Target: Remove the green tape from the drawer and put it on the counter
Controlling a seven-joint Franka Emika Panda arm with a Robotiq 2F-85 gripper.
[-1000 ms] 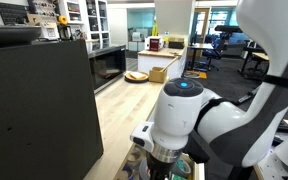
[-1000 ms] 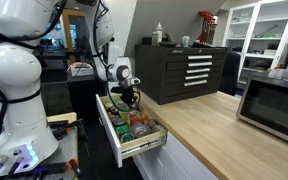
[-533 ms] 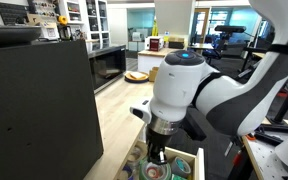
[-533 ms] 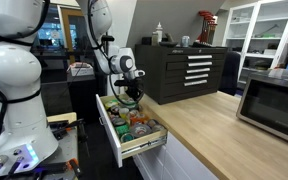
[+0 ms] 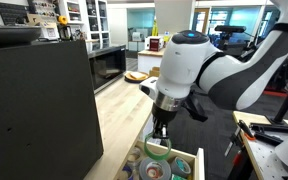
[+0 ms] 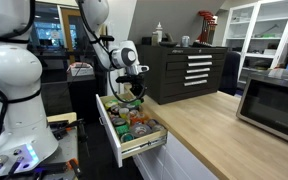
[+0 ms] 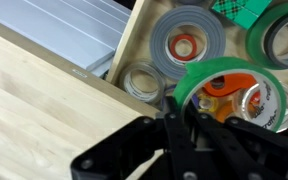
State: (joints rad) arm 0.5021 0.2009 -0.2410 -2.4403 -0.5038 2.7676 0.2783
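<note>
My gripper [image 5: 161, 136] is shut on the green tape [image 5: 157, 149], a light green ring that hangs from the fingers just above the open drawer [image 5: 197, 166]. In the wrist view the green tape [image 7: 222, 69] arcs up from the jaws [image 7: 180, 112], which pinch its rim. In an exterior view the gripper [image 6: 136, 93] hovers over the far end of the white drawer [image 6: 112, 140]. The light-wood counter [image 6: 214, 132] runs beside the drawer and also shows in the wrist view [image 7: 34, 100] and in an exterior view [image 5: 119, 112].
The drawer holds several other rolls, among them a silver-grey roll with orange core [image 7: 187, 45] and a clear roll [image 7: 139, 80]. A microwave [image 6: 274, 100] stands on the counter. A black tool chest stands on the counter.
My gripper has risen out of the drawer with the green tape in it. The tape now hangs clear above the other rolls.
</note>
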